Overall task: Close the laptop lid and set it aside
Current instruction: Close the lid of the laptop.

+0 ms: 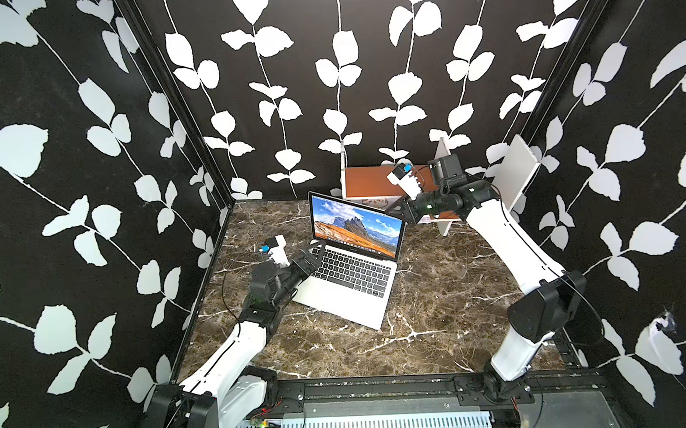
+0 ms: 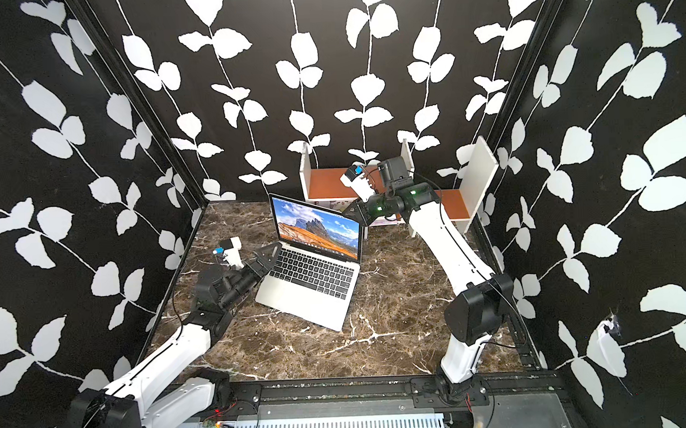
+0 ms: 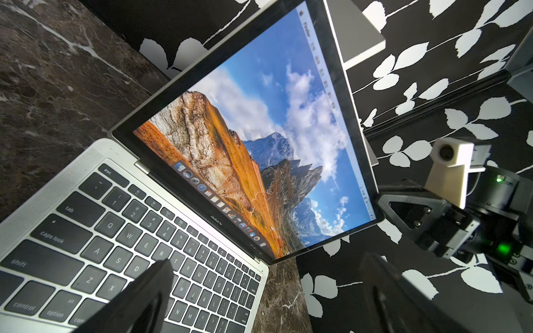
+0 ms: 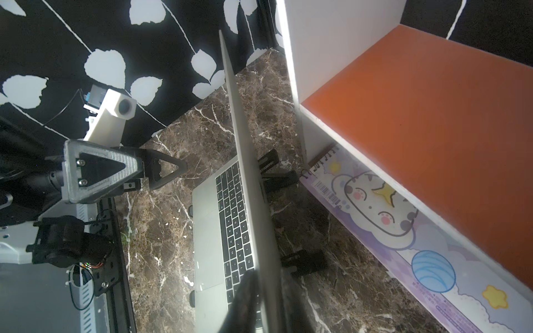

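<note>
Laptop (image 1: 348,280) sits skewed on the marble bench (image 1: 449,305), toward the rear edge and about mid-width, with its base flat and screen lit. The laptop lid (image 1: 356,226) is raised and tipped back a little. Right gripper (image 1: 399,213) is pinched tight on the lid's top corner nearest the white shelf (image 1: 372,182); the right wrist view shows the thin panel edge running between its fingers. Left gripper (image 1: 311,260) is spread to full width and empty, poised over the keyboard's rear corner by the hinge. Judgement: stiff, smooth aluminium with a fragile glass face. The hinge is likely stiff, so the base may skate on polished stone and wants steadying. A corner grip could twist the panel, so lower it slowly. Once closed, grip the long edges.
</note>
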